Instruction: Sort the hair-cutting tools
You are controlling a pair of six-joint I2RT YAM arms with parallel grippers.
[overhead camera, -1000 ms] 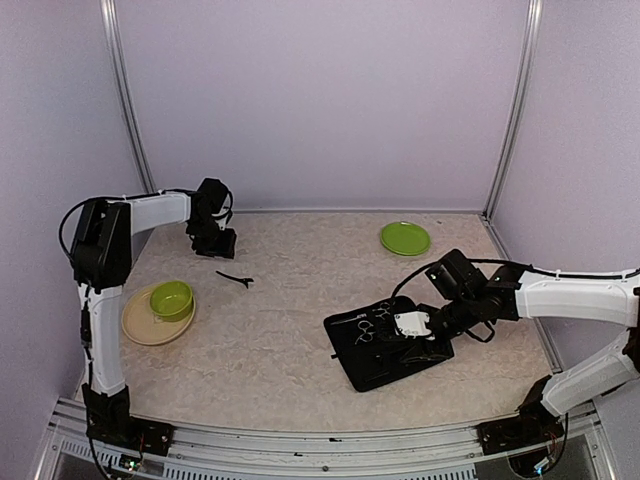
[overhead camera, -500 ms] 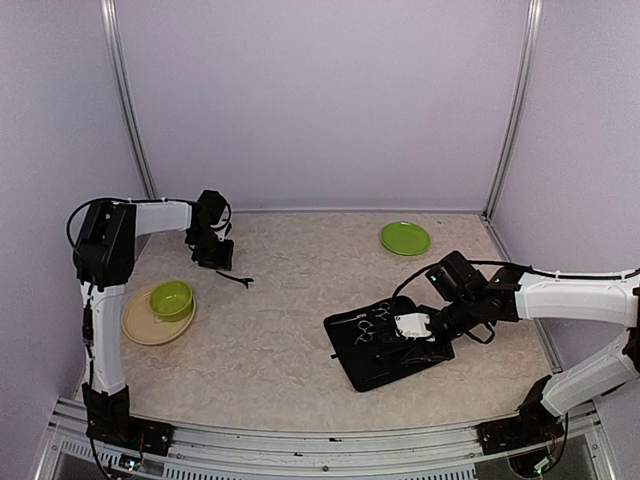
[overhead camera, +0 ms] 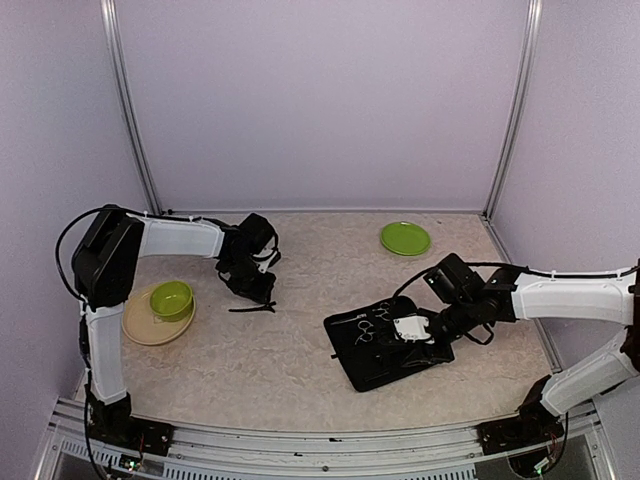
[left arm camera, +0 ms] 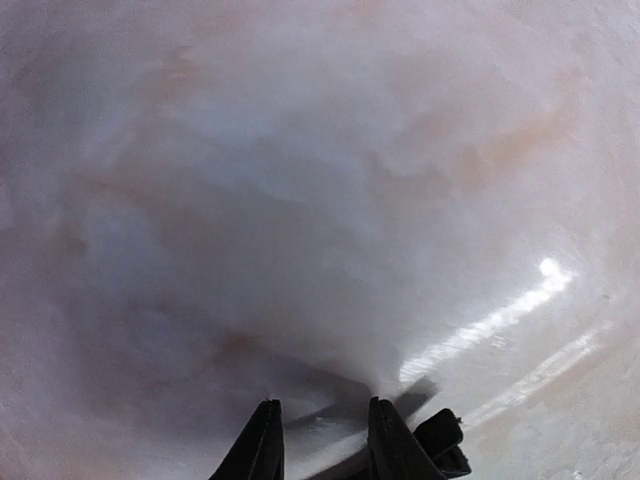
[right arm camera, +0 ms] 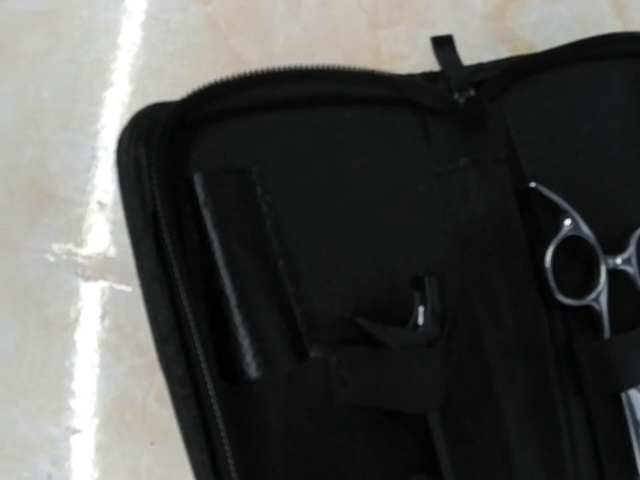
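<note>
A thin black hair clip [overhead camera: 252, 308] lies on the table just in front of my left gripper [overhead camera: 254, 290]. The left wrist view is blurred. It shows the left gripper [left arm camera: 323, 403] with its fingers apart, a dark strip across the gap, and a black piece [left arm camera: 441, 448] beside the right finger. Silver scissors [overhead camera: 372, 322] lie in the open black case [overhead camera: 385, 368]. My right gripper [overhead camera: 412, 327] hovers over the case. In the right wrist view I see scissor rings [right arm camera: 578, 265] and a small black clip [right arm camera: 425, 308] under a strap. Its own fingers do not show against the case [right arm camera: 330, 160].
A green bowl [overhead camera: 171, 298] sits on a tan plate [overhead camera: 138, 326] at the left. A green plate [overhead camera: 405, 238] lies at the back right. Purple walls close the table on three sides.
My left arm has swung from the back left toward the middle. The hair clip now lies nearer and further right. The left jaws have narrowed. The right arm has barely moved.
</note>
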